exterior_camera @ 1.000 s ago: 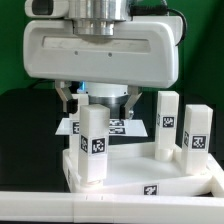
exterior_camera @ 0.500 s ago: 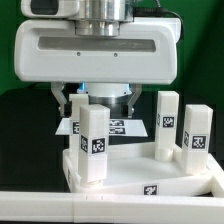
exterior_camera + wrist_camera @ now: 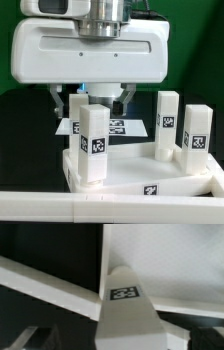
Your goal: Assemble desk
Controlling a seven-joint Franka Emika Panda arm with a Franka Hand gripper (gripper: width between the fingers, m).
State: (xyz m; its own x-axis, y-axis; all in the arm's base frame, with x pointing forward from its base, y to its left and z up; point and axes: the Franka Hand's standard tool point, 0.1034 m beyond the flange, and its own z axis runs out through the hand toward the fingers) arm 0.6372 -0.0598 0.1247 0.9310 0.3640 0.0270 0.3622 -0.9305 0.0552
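The claw [image 3: 92,100] hangs with its jaws spread either side of the front left leg [image 3: 78,108], which stands on the tabletop panel [image 3: 130,170], gripping nothing I can confirm. To do this well, centre the leg between the fingers before closing.

tool [image 3: 95,104] and arm shifted slightly toward the exterior view's left, jaws as wide as before
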